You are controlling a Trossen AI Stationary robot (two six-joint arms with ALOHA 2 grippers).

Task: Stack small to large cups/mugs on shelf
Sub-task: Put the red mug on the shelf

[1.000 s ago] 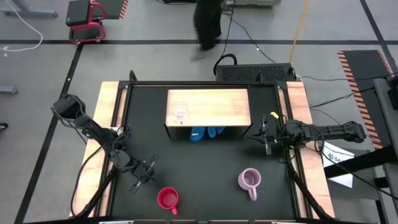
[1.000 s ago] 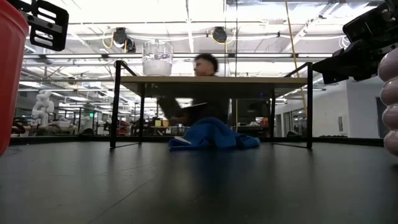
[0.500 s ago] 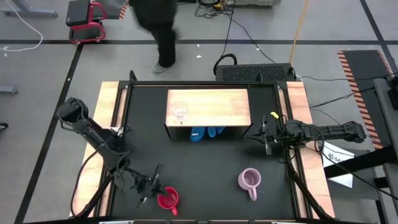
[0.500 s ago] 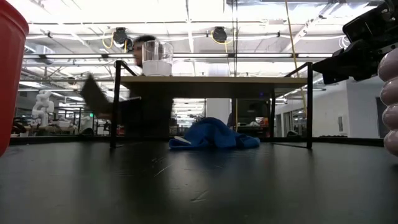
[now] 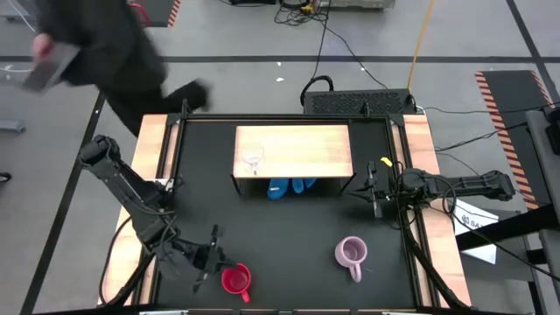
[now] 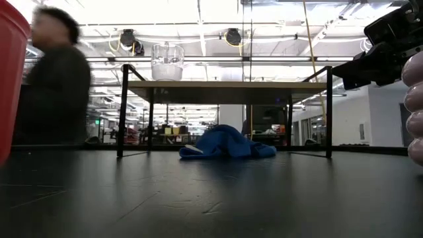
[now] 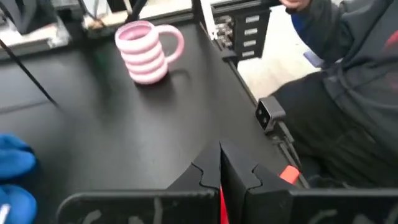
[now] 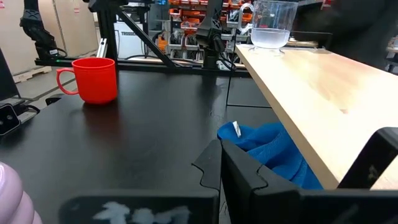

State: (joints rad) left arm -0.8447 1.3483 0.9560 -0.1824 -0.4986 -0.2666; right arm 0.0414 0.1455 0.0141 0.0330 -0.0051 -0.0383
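The red mug (image 5: 234, 279) stands upright near the table's near edge, its handle (image 8: 63, 79) to one side. My left gripper (image 5: 217, 262) is shut just left of the mug and above it, nothing between its fingers (image 7: 221, 155). The lilac mug (image 5: 352, 254) stands upright at the near right (image 7: 144, 53). The clear glass cup (image 5: 253, 157) stands on the left end of the shelf's wooden top (image 5: 302, 144). At the table's right edge my right gripper (image 5: 372, 188) waits shut beside the shelf (image 8: 221, 152).
A blue cloth (image 5: 289, 186) lies on the table under the shelf (image 6: 228, 143). A person in dark clothes (image 5: 96, 44) walks past beyond the table's far left corner. Bare black tabletop (image 5: 280, 236) lies between the two mugs and the shelf.
My left gripper has gone toward the near edge and the red mug, and has risen out of the low view; it has stayed shut. The person has walked from right to left behind the table.
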